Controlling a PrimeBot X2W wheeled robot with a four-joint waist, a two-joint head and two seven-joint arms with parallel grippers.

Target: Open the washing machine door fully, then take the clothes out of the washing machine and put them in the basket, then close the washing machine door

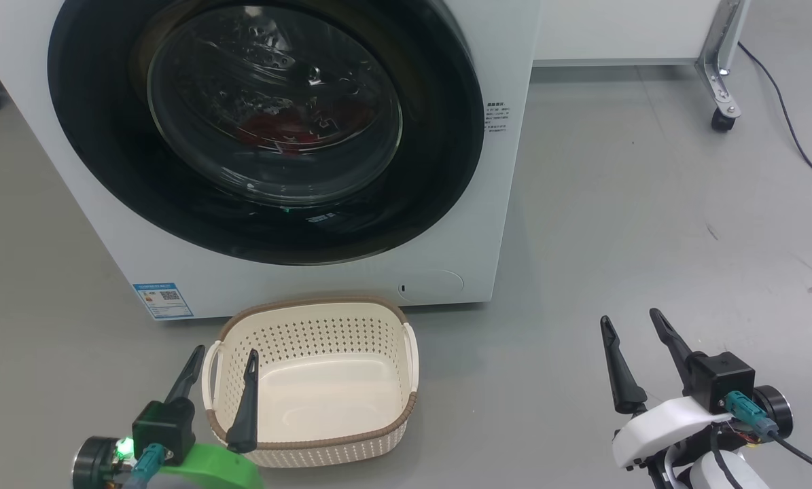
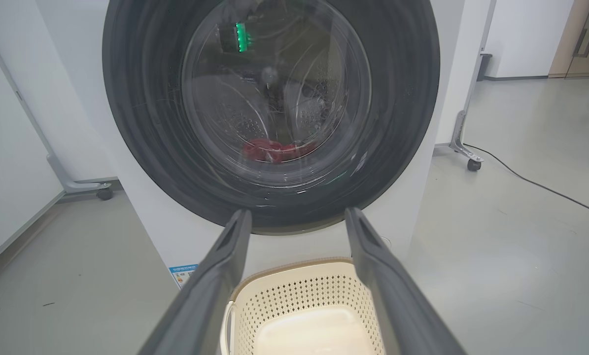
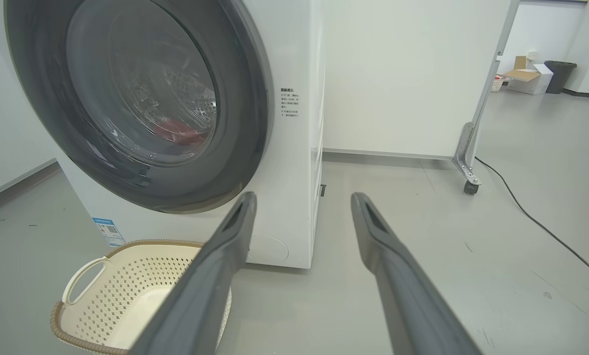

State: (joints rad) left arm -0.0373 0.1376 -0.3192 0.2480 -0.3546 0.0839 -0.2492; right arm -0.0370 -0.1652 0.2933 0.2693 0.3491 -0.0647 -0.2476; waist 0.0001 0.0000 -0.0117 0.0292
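While inside washing machine, clothes (red)

ok so the left gripper has long dark tapered fingers, a bright green wrist shell and a tiny glowing green LED. the right gripper: white wrist shell, teal plug, black cable.

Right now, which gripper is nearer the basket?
Left. The left gripper stands open at the basket's near left corner, its fingers overlapping the rim in the head view. The right gripper, also open, is over the floor well off to the basket's right.
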